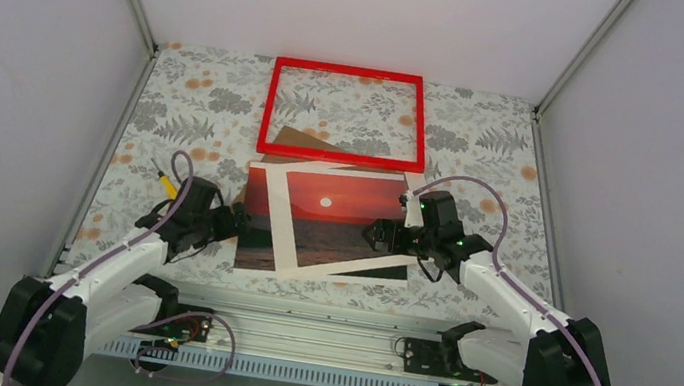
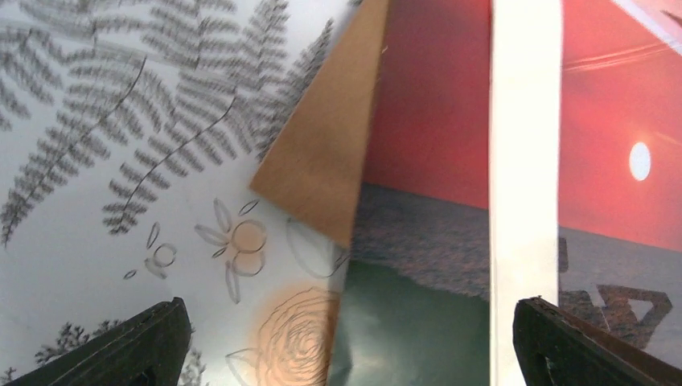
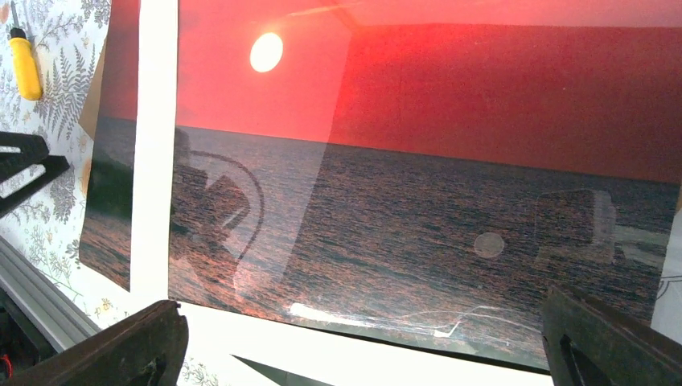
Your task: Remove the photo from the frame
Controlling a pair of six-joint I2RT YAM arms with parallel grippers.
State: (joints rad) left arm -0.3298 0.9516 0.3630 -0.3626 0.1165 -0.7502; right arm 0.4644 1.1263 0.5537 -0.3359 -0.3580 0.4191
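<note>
From above, the photo [image 1: 339,223] lies flat on the desk [image 1: 188,111], just nearer than the red frame [image 1: 350,72]. The left claw [image 1: 238,222] is at its left edge and the right claw [image 1: 375,233] over its right part.
Left wrist: jaws spread wide, gripping nothing, the photo's edge between them.
Right wrist: jaws wide, empty, the photo beneath.

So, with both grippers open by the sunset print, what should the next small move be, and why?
Probably just move the left gripper in to the photo's left edge and close on it. The thin bright-red rectangular frame lies empty at the far side. The rectangular sunset photo lies outside it, nearer the arms, under a tilted white mat sheet. The left gripper and right gripper stand open, holding nothing.
</note>
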